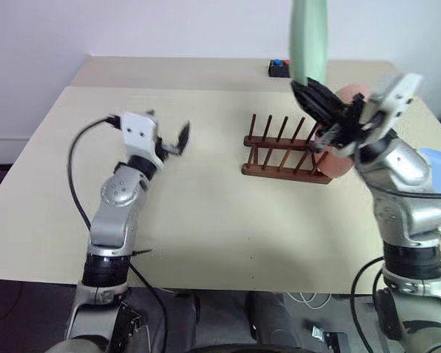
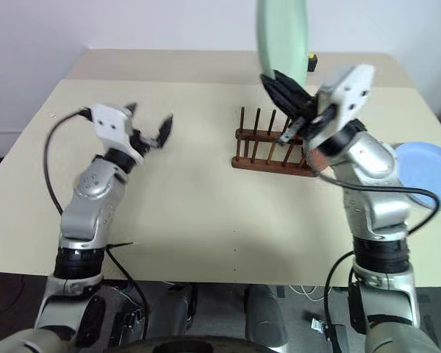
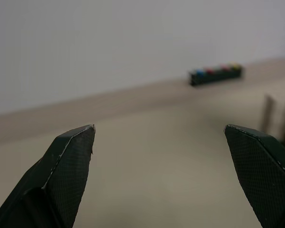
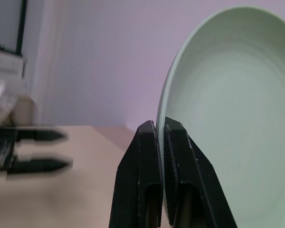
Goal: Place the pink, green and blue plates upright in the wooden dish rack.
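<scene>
The right claw [image 1: 309, 92] pinches the green plate [image 1: 309, 37] by its rim, upright at the frame's upper right, above the wooden dish rack [image 1: 283, 151]. The left claw [image 1: 178, 140] hangs wide and empty, center left over the counter [image 1: 206, 220].

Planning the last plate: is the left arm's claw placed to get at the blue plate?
Probably not. The blue plate lies at the table's far right edge, beyond the right arm, which holds the green plate above the wooden rack. The open left claw would have to cross both.
</scene>
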